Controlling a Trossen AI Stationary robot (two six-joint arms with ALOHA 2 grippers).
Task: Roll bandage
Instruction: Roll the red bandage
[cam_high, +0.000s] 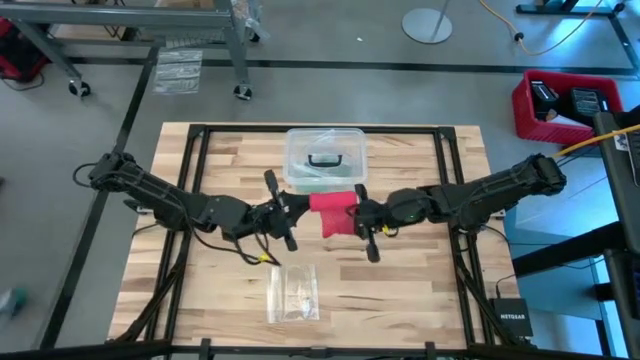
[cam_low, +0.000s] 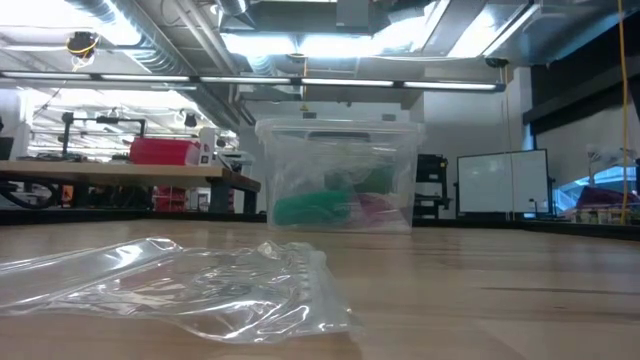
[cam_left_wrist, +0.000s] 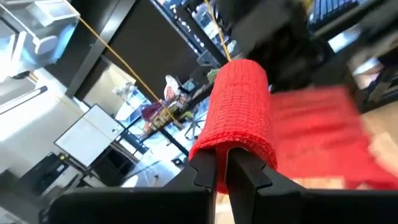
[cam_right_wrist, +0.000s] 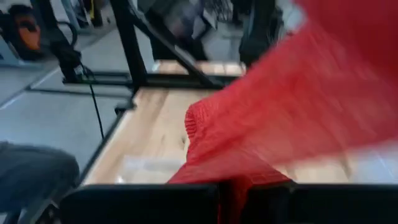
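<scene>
High view: I had the bandage (cam_high: 334, 212) held above mid-table, just in front of the clear box (cam_high: 324, 158), between the left gripper (cam_high: 292, 212) and right gripper (cam_high: 362, 218). It read as a short red band, long axis running from one gripper to the other.

Low view: neither gripper nor the bandage showed; only the plastic bag (cam_low: 170, 283) lay up front.

Left wrist: fingers (cam_left_wrist: 205, 174) were pinched on the rolled end. Risk, I judged: the coil could slacken if that pinch slipped.

Right wrist: fingers clamped the loose tail; uneven tension might skew the roll.
</scene>
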